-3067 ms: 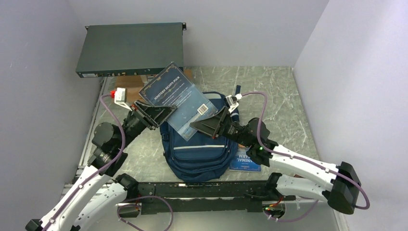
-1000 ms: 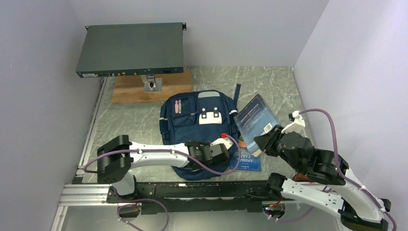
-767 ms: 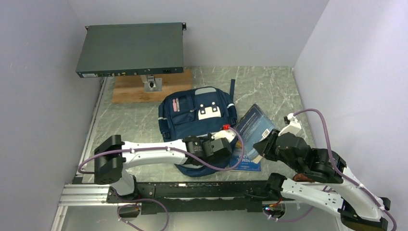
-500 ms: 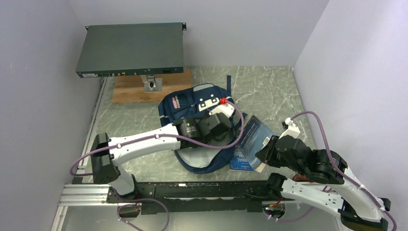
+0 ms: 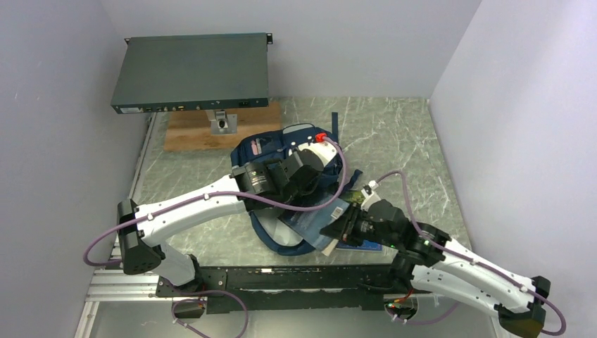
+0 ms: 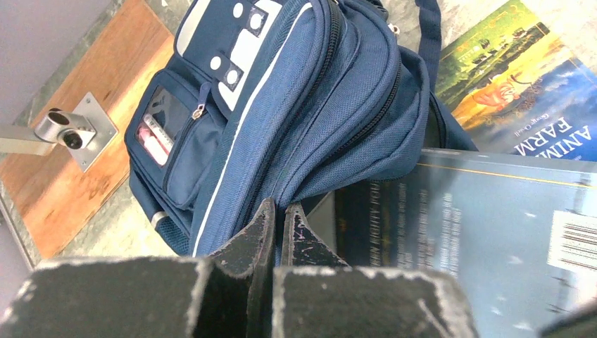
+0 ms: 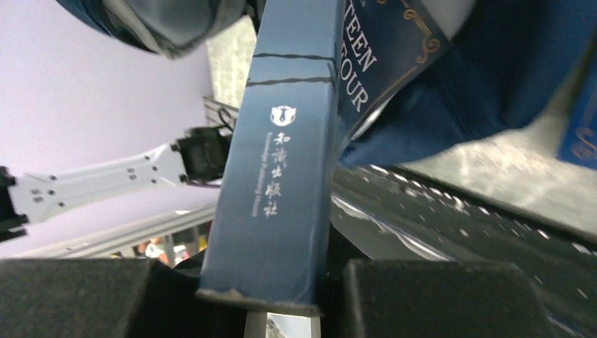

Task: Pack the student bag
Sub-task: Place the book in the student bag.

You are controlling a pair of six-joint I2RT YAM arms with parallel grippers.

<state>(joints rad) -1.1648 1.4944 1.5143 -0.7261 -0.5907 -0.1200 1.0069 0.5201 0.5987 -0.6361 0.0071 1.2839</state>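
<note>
From above, the student bag (image 5: 262, 149) lay mid-table with the blue book (image 5: 310, 224) at its mouth; the left wrist showed the left gripper (image 6: 277, 215) pinched on its rim; the right wrist showed the right gripper (image 7: 257, 285) clamping the book's spine, which likely next needed pushing inward.

Wearing white shells between black joints on the left arm (image 5: 190, 210) and right arm (image 5: 468, 271). Trailing a purple cable (image 5: 343, 172) along each. Carrying a red tab (image 5: 321, 136) toward 1 o'clock and small green lights (image 5: 384, 246) toward 4 o'clock. Showing scuffed black fingers (image 6: 246, 239) on the left hand (image 6: 279, 208).
</note>
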